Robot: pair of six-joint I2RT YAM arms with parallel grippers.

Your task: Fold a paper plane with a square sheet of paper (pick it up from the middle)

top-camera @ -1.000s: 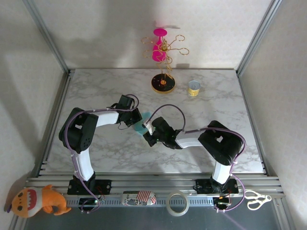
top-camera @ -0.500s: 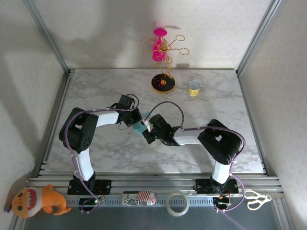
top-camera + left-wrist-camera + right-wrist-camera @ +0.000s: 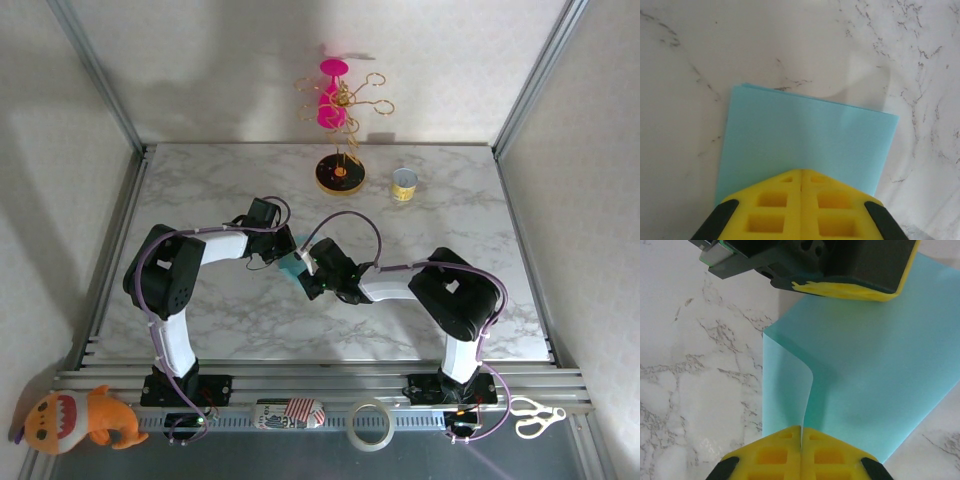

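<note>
- Near rail, fronting the arm bases: orange plush toy (image 3: 80, 420), roll of tape (image 3: 368, 424), scissors (image 3: 538, 416). None of them bears on the fold.
- Right end effector (image 3: 801, 429): yellow fingers fully closed, nipping a raised ridge of the square sheet of paper (image 3: 865, 365). From that pinch one flap curls up and over to the left.
- The square sheet of paper, teal-blue, lies mid-surface between the two wrists on the marble surface (image 3: 200, 320). From the left wrist it reads as a rectangle with a doubled far edge, so it is apparently already folded over once.
- Left end effector (image 3: 801, 172): fingers closed tip to tip, set down on the sheet well inside its edges. It seems to pin the sheet flat. Whether a layer is caught between the tips cannot be told.
- Step in hand, as judged: an early fold, one end effector anchoring while the other draws a flap across. No pointed nose or wings are formed yet.
- Next move calls for: carrying the pinched flap over until its edges align, with the anchor held firm, then pressing along the crease. Thin paper may slip or buckle if it is pulled at a slant.
- Far edge: stand with round black-and-yellow base (image 3: 340, 174) and small gold can (image 3: 404, 184), well apart from the work.
</note>
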